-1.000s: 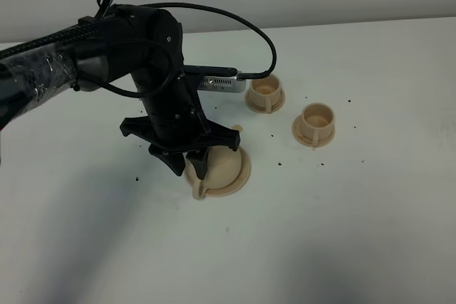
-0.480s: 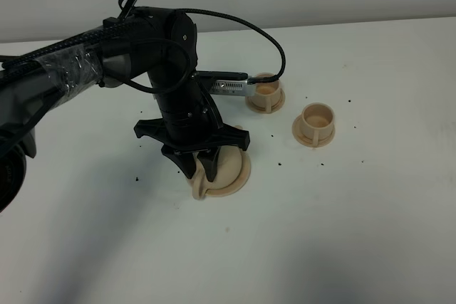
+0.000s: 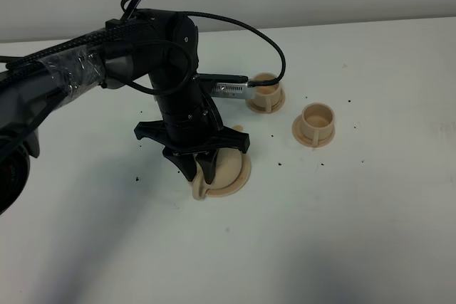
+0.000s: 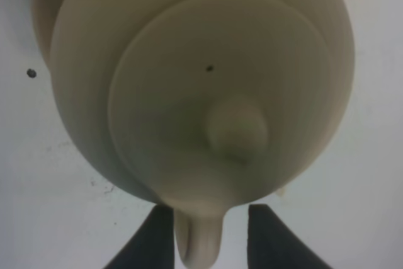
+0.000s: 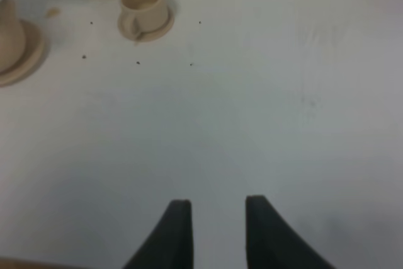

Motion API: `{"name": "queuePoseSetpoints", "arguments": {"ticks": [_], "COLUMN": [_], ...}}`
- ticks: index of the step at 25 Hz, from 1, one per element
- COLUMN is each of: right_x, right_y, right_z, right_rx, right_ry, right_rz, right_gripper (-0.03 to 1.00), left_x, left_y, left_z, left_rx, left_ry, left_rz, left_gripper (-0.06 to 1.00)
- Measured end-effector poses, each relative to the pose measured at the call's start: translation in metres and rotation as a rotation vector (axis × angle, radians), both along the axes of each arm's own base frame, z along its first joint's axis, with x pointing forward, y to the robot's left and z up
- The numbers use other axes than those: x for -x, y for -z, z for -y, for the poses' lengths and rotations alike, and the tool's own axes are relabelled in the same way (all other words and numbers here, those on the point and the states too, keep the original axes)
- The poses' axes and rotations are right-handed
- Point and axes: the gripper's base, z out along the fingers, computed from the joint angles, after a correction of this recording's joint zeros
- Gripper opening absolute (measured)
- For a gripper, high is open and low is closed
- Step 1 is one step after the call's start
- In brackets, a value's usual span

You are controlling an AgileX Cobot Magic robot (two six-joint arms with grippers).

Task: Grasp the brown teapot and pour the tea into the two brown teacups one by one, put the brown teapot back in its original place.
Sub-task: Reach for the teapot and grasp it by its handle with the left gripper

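Note:
The brown teapot (image 3: 226, 165) stands on its flat tan saucer (image 3: 246, 174) left of the table's middle, loop handle (image 3: 199, 189) toward the front. My left gripper (image 3: 199, 174) hangs over it, open, one finger on each side of the handle. In the left wrist view the handle (image 4: 198, 244) sits between the dark fingers (image 4: 151, 240), close to one and with a gap to the other; the knobbed lid (image 4: 236, 127) fills the picture. The two brown teacups (image 3: 266, 93) (image 3: 314, 123) stand upright to the right. My right gripper (image 5: 214, 209) is open over bare table and holds nothing.
The left arm's black body and cable (image 3: 271, 40) loom over the teapot and reach toward the farther cup. Small dark specks (image 3: 280, 163) dot the white table (image 3: 370, 211). The right wrist view shows the teapot (image 5: 9, 33) and both cups (image 5: 145, 7) far off.
My left gripper has shifted a little right and lower, so its fingers now straddle the teapot's handle. Teapot and cups have not moved.

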Motion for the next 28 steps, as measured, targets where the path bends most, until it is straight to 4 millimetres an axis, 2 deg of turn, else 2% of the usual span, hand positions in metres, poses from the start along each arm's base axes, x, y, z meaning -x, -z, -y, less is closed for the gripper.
{"name": "queuePoseSetpoints", "arguments": {"ticks": [7,14,28], "right_x": [0.0,0.0,0.0], "right_y": [0.0,0.0,0.0], "right_z": [0.0,0.0,0.0], "right_rx": [0.0,0.0,0.0], "right_ry": [0.0,0.0,0.0], "right_rz": [0.0,0.0,0.0], "right_gripper": [0.24,0.24,0.24], "left_x": [0.0,0.0,-0.0003], "left_y": [0.0003,0.0003,0.0004], "left_z": [-0.0001,-0.0001,0.0002], "left_rx": [-0.001,-0.001,0.006], "left_ry": [0.001,0.003,0.019], "left_rz": [0.0,0.0,0.003], "left_gripper": [0.31,0.17,0.17]}}
